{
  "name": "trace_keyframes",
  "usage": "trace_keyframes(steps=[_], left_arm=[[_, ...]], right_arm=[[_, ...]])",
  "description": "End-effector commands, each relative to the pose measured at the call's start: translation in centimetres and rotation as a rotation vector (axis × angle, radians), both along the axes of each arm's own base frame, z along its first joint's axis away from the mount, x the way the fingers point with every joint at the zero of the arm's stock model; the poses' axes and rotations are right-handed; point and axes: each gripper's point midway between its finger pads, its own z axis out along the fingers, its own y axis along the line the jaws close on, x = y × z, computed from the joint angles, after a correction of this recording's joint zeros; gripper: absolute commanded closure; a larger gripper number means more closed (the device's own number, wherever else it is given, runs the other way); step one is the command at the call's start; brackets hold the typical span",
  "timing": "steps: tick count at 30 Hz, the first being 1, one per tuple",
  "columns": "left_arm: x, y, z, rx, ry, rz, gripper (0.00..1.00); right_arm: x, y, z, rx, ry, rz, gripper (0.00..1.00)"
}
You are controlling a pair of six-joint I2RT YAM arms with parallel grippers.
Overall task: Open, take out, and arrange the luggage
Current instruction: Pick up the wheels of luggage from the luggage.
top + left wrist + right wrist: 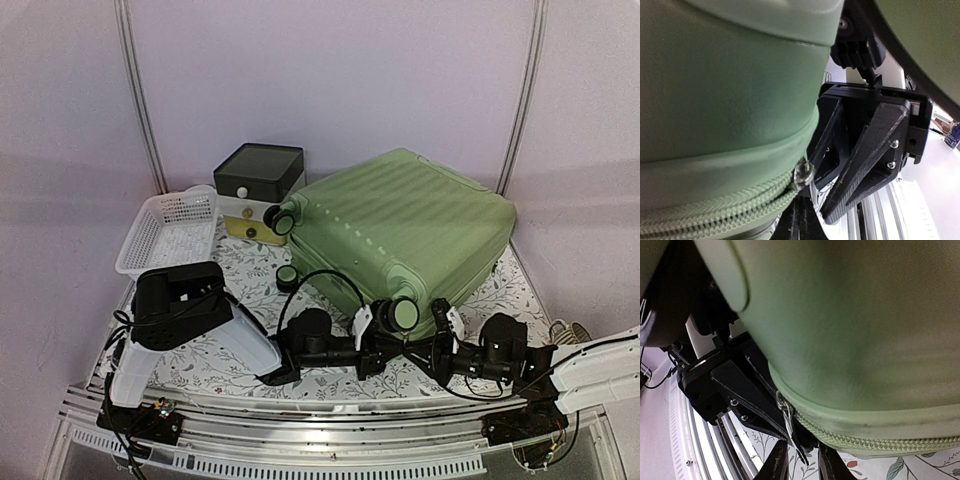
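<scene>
The luggage (400, 230), a light-green ribbed hard-shell suitcase, lies flat on the table with its zipper closed. Both grippers meet at its near corner, below a black caster wheel (405, 315). My left gripper (392, 345) (799, 202) is shut, its tips right beside the zipper pull (804, 175); whether it pinches the pull I cannot tell. My right gripper (425, 350) (802, 452) is open, and the zipper pull (786, 412) hangs between its fingers (777, 465) with gaps on both sides. The green shell (865, 330) fills most of both wrist views.
A dark-lidded white-and-yellow drawer box (258, 190) stands behind the suitcase's left corner. A white mesh basket (170, 230) sits at the far left. The metal rail (300, 440) runs along the near table edge, just in front of both grippers.
</scene>
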Motion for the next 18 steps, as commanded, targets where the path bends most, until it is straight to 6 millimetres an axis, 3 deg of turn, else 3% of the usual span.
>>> trace_keyframes(steps=[1,8,18], left_arm=[[-1.3,-0.7,1.8,-0.056,-0.057,-0.045,0.98],[-1.2,-0.5,1.8,-0.057,-0.058,-0.04,0.98],[-0.9,2.0,2.9,-0.077,-0.067,0.04,0.97]], right_arm=[[0.6,0.7,2.0,0.066,-0.045,0.007,0.8],[0.3,0.9,2.0,0.066,-0.037,0.031,0.97],[0.1,-0.4,1.6,0.015,0.038,-0.014,0.99]])
